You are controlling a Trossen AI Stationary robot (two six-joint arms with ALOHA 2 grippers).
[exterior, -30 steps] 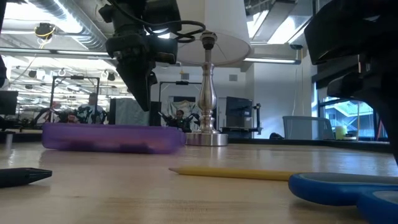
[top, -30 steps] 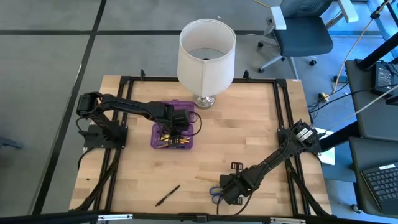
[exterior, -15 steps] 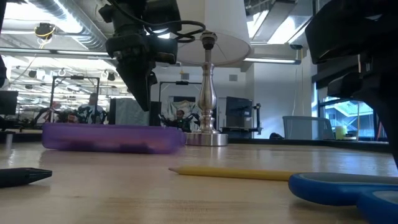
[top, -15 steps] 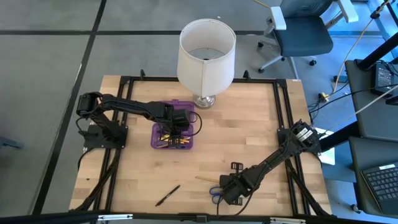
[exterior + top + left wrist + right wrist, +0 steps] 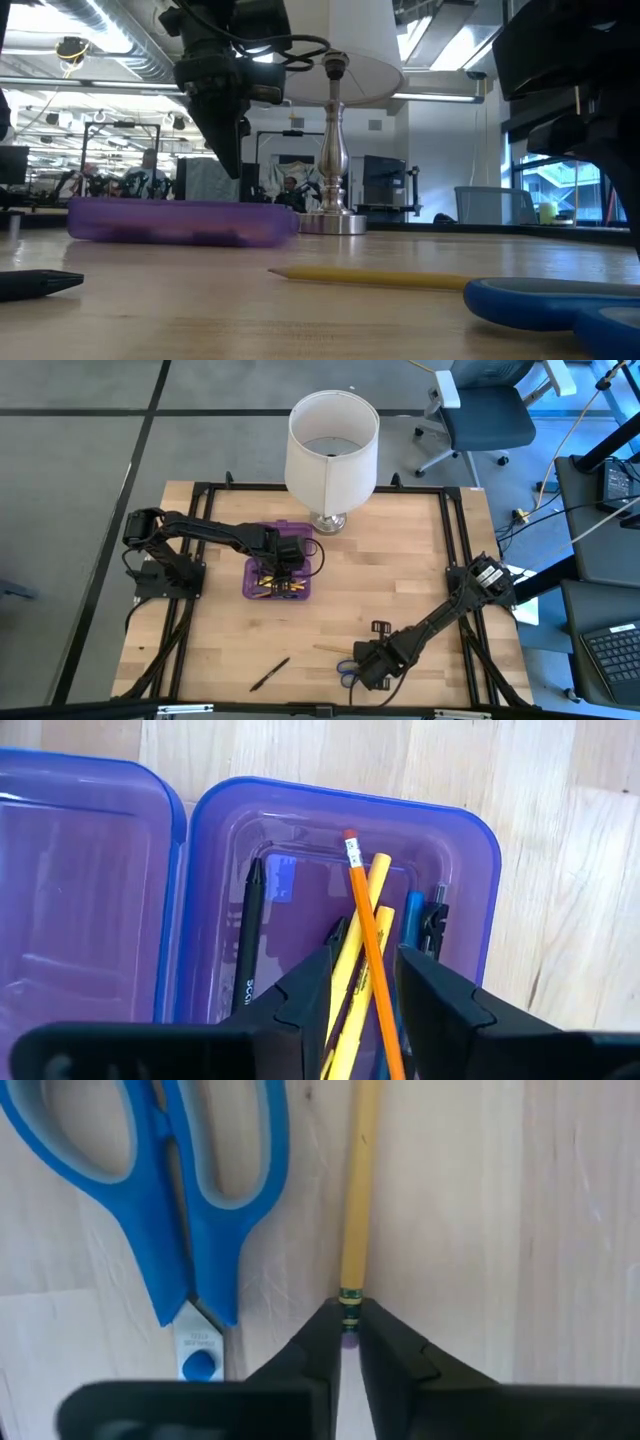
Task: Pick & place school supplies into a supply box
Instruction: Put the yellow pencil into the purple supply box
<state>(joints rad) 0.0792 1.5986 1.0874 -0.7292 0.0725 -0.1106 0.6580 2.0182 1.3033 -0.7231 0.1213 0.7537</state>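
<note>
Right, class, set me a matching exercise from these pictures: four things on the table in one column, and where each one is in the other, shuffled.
Things:
1. orange pencil
2. yellow pencil
3. blue scissors
4. black pen

Places:
A. lying alone near the table's front edge
B. eraser end between the right gripper's fingertips
C. inside the purple supply box, between the left gripper's fingers
D. flat on the wood beside the yellow pencil

Pairs: 1-C, 2-B, 3-D, 4-A
</note>
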